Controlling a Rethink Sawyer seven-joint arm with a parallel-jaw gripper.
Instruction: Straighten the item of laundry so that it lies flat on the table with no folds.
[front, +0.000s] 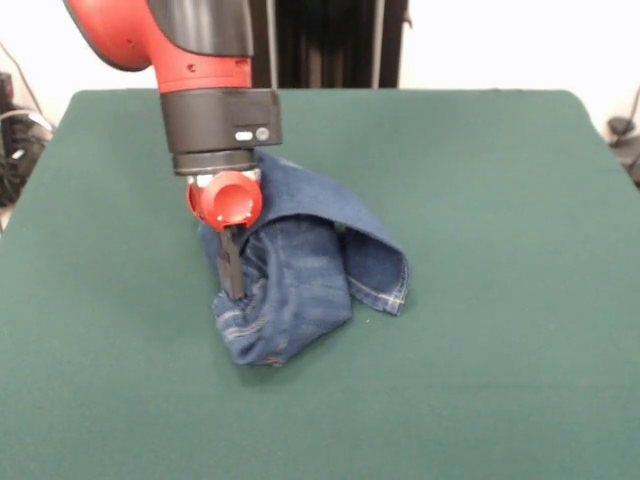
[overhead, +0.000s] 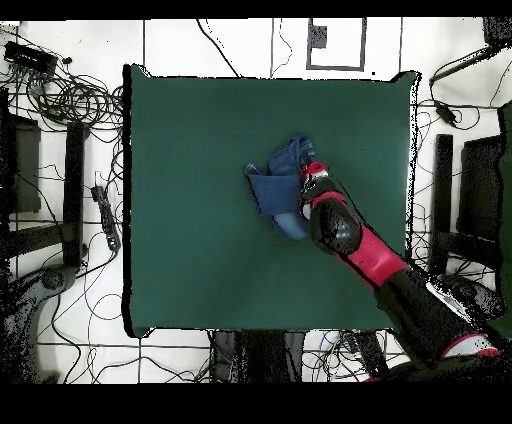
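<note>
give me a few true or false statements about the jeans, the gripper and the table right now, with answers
1. The jeans lie spread flat with no folds. False: they are bunched and folded over themselves.
2. The gripper is down at the jeans' edge. True.
3. The table is covered in dark green cloth. True.
4. The jeans hang over the table's edge. False: they sit near the middle, well inside its edges.
5. A hemmed leg end shows on the pile. True.
</note>
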